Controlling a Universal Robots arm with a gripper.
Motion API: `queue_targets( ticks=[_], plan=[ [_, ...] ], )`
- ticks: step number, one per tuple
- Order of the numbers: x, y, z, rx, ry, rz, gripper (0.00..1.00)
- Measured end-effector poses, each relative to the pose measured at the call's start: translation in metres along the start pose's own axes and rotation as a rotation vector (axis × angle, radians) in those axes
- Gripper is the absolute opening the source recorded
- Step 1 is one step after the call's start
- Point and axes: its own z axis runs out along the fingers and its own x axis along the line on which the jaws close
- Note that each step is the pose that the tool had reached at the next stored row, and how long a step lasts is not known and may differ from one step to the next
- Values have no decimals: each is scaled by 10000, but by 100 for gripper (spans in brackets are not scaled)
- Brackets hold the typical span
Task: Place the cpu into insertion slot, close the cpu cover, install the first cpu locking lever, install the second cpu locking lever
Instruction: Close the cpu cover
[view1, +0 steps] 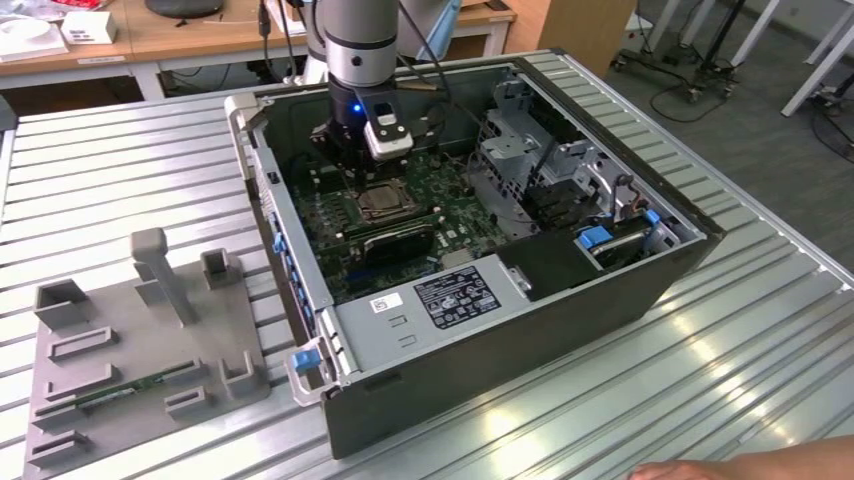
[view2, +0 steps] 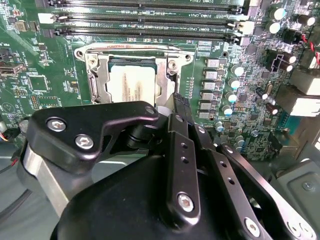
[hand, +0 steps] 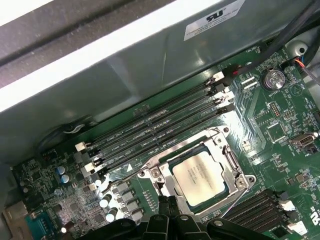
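The cpu (hand: 202, 176) lies flat in the insertion slot (hand: 223, 134) on the green board, silvery top up; it is also seen as the cpu (view2: 131, 86) and the cpu (view1: 383, 203). The cpu cover (hand: 161, 176) lies down around it, and its cut-out frames the chip, as the cpu cover (view2: 97, 82) shows. A thin wire lever (view2: 131, 47) runs along the socket edge beside the memory slots. My gripper (hand: 167, 202) is shut and hovers at the socket's edge with nothing held. The gripper (view2: 179, 104) reaches the cover's side, and the gripper (view1: 360, 165) is inside the case.
Long memory slots (hand: 160, 120) run beside the socket. The case wall (hand: 125, 60) rises close behind them. A drive cage (view1: 527, 150) fills the case at the exterior view's right. A grey fixture tray (view1: 147, 340) sits outside, and a hand (view1: 721, 468) rests at the table's front.
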Motion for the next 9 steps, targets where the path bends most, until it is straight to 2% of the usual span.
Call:
queue_targets(
  ticks=[9],
  plan=[
    [0,0,0,0,0,-2,10]
  ],
)
